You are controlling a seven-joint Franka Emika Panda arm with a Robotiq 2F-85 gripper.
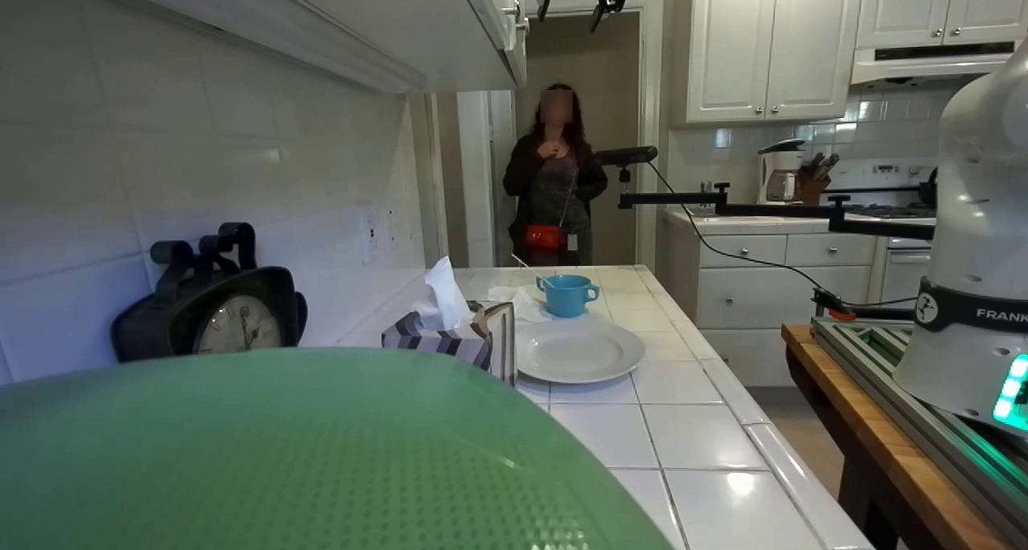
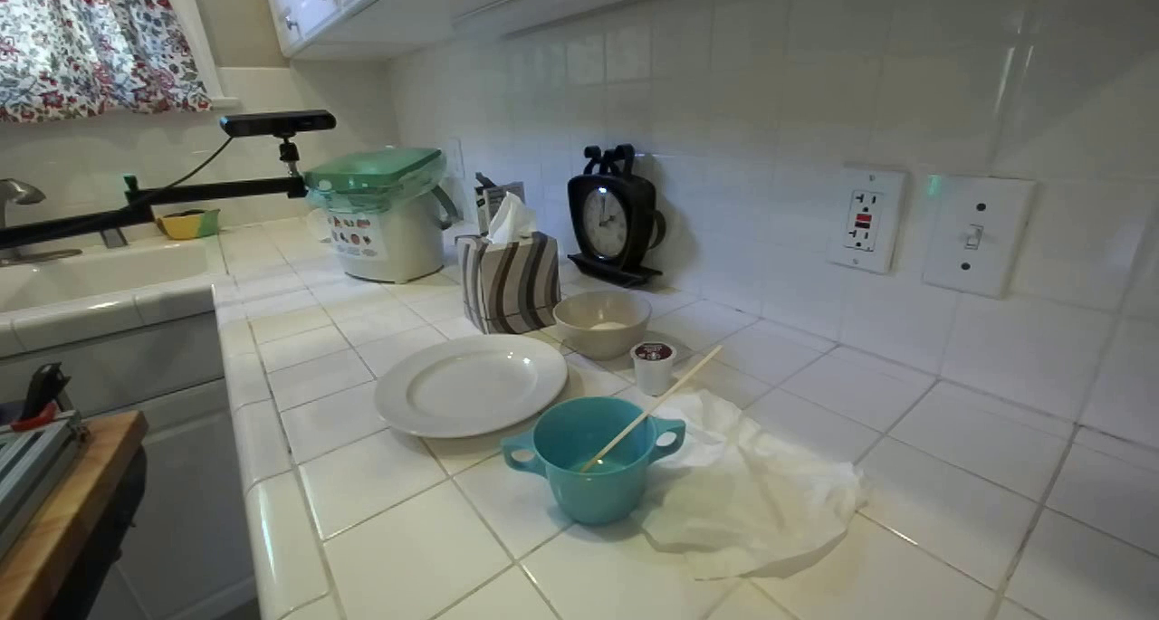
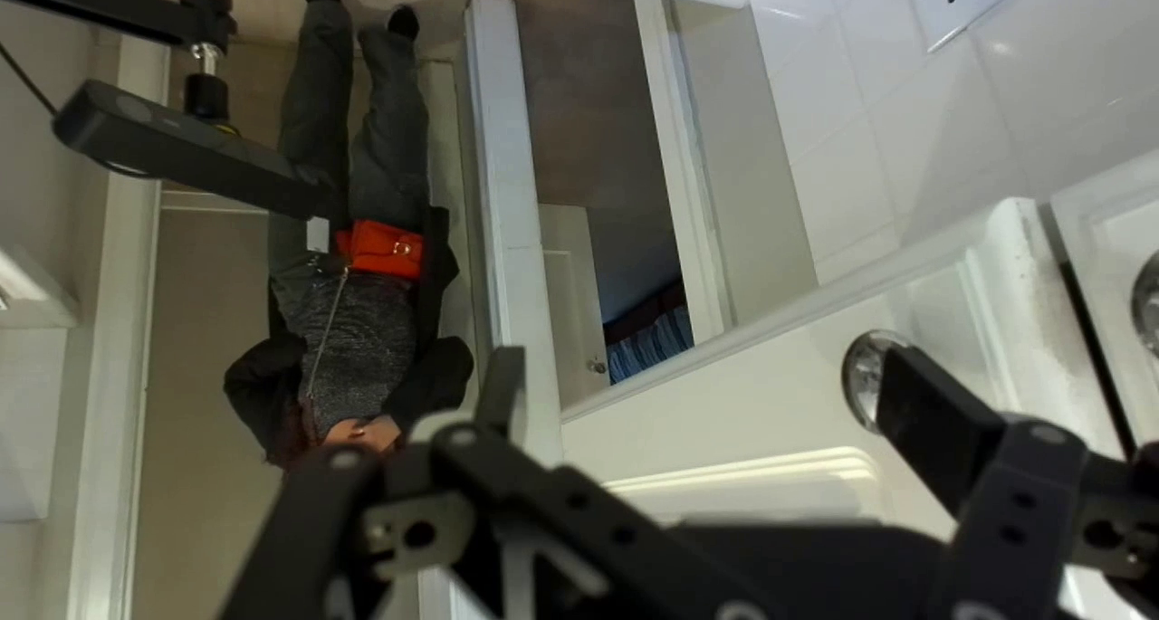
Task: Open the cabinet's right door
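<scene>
The white wall-hung cabinet (image 1: 401, 20) is above the counter in both exterior views (image 2: 426, 9), seen from below. In the wrist view, which stands upside down, its right door (image 3: 770, 403) spans the middle, with a raised moulding. Its round shiny knob (image 3: 865, 376) is partly hidden by one finger. A dark gap separates this door from the neighbouring door (image 3: 1100, 213); whether it is ajar I cannot tell. My gripper (image 3: 704, 389) is open and empty, one finger in front of the knob, contact unclear. The gripper also shows in an exterior view (image 1: 569, 16), high up beside the cabinet.
A person (image 1: 554, 173) stands in the doorway beyond the counter. A camera on a black arm (image 1: 626, 156) juts out near there. The tiled counter (image 2: 398, 511) holds a plate (image 2: 471, 385), turquoise cup (image 2: 593, 484), tissue box (image 2: 512, 285), bowl (image 2: 602, 326) and black clock (image 2: 616, 222).
</scene>
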